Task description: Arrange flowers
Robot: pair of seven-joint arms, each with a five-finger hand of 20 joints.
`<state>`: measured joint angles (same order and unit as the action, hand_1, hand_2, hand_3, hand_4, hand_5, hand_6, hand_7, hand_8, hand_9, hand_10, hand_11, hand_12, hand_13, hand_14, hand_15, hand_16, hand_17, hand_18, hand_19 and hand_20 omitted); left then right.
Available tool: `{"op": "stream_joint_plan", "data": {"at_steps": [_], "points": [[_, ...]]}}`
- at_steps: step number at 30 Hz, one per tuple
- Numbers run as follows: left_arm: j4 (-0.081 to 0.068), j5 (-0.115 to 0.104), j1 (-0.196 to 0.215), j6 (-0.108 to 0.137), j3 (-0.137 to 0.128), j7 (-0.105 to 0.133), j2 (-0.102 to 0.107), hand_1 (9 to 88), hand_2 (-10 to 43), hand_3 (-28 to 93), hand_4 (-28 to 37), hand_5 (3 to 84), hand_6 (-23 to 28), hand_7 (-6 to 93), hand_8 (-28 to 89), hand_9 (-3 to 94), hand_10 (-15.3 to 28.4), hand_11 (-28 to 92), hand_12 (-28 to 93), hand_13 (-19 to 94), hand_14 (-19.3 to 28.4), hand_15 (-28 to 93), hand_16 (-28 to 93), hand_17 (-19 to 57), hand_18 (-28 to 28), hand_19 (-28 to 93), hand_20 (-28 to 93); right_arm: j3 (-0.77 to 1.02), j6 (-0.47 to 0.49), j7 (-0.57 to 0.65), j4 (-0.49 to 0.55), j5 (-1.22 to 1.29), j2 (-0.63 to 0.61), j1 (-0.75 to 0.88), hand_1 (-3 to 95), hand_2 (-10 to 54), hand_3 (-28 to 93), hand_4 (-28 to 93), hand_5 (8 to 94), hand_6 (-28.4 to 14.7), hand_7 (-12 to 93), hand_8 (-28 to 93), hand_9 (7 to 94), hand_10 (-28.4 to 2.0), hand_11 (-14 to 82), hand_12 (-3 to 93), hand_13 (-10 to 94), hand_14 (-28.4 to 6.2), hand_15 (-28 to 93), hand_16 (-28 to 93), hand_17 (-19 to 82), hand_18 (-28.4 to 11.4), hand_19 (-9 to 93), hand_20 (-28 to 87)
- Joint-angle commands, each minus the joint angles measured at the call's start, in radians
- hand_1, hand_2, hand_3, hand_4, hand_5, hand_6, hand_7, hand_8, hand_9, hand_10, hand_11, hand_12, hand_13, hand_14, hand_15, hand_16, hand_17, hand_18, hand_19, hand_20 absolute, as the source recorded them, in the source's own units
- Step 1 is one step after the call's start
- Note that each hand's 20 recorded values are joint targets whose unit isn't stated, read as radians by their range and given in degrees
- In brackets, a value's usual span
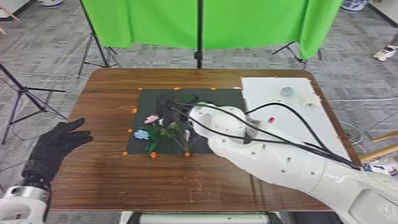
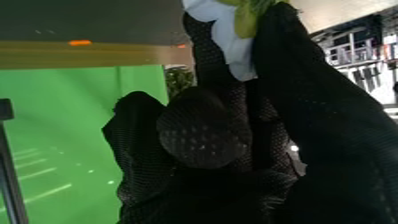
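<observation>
Right hand (image 2: 202, 131) had its fingers closed in a narrow pinch around the petals of a white flower (image 2: 233, 47), whose yellow-green part (image 2: 246, 19) showed beside the petals at the fingertips. From the wrist the petals ran roughly in line with the fingers; where the stem lay could not be told. In the head view that hand was low over the black mat (image 1: 149, 98), its white arm (image 1: 284, 165) coming in from about 4 o'clock.

Nearest to it among the other blooms was the pink flower (image 1: 152, 119), between 8 and 9 o'clock of the hand. Next came the leafy stems (image 1: 166, 132), near 6 o'clock, spreading back towards the robot, and then the blue flower (image 1: 141, 134) at about 8. So the bunch lay to the left of the hand and slightly towards the robot, and bringing the white flower in would likely call for a move towards 8 o'clock, with the stem turned to follow the others. The risk was brushing the pink flower on the way.

Farther off, at 2 to 4 o'clock across the brown tabletop (image 1: 133, 180), the white board (image 1: 306, 132) bore a small pale green piece (image 1: 287, 91) and a red one (image 1: 271, 119). Left hand (image 1: 58, 145), open and holding nothing, was at about 8 o'clock, well apart; the right seemed better placed for the pink flower.
</observation>
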<state>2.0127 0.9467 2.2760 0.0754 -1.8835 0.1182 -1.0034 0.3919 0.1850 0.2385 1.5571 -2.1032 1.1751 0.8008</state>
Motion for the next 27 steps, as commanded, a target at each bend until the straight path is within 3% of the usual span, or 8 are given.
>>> {"op": "stream_joint_plan", "data": {"at_steps": [1, 8, 13, 27], "points": [[-0.016, 0.005, -0.015, -0.02, 0.011, -0.014, 0.009, 15.5, 24.3, 66, -28.3, 46.0, 7.5, 5.7, -5, 50.0, 16.6, 18, 11, 42, 20.5, 22, 0, 11.4, 15.8, 20, 19, -0.023, -0.027, 0.0, -0.022, -0.054, -0.005, 0.004, 54.2, -9.5, 59, -17, 70.8, 0.8, 29, 7, 80.4, -10.1, 12.9, 36.0, 85, -2.2, 67, 32, 58, -15.9, 93, 60], [-0.019, 0.005, -0.02, -0.018, 0.014, -0.007, 0.009, 15.6, 23.9, 66, -28.3, 46.1, 7.6, 5.7, -5, 49.9, 16.6, 18, 11, 42, 20.5, 22, 0, 11.3, 15.8, 20, 19, -0.044, -0.076, 0.0, -0.031, -0.084, -0.011, -0.019, 54.5, -9.5, 59, -17, 70.2, 0.9, 29, 7, 79.8, -9.9, 12.5, 36.1, 85, -2.2, 67, 32, 58, -15.8, 93, 60], [-0.016, 0.006, -0.015, -0.016, 0.009, -0.005, 0.006, 15.5, 22.9, 67, -28.3, 46.1, 7.6, 5.7, -5, 49.9, 16.7, 18, 11, 42, 20.5, 22, 0, 11.4, 15.7, 20, 19, -0.041, -0.068, 0.0, -0.013, -0.085, -0.026, -0.03, 52.9, -9.5, 60, -18, 64.9, 0.5, 28, 5, 72.4, -11.4, 15.7, 26.8, 84, -2.0, 68, 32, 57, -15.5, 93, 59], [-0.019, 0.005, -0.021, -0.021, 0.008, -0.011, 0.014, 15.5, 22.3, 67, -28.3, 46.0, 7.6, 5.6, -5, 50.0, 16.8, 18, 11, 42, 20.5, 22, 0, 11.3, 15.7, 20, 19, -0.008, 0.066, -0.006, 0.035, -0.057, -0.046, -0.022, 44.9, -9.5, 67, -19, 62.4, 2.2, 24, -1, 67.3, -12.3, 16.2, 21.2, 82, -2.9, 67, 31, 54, -15.7, 93, 57]]}}
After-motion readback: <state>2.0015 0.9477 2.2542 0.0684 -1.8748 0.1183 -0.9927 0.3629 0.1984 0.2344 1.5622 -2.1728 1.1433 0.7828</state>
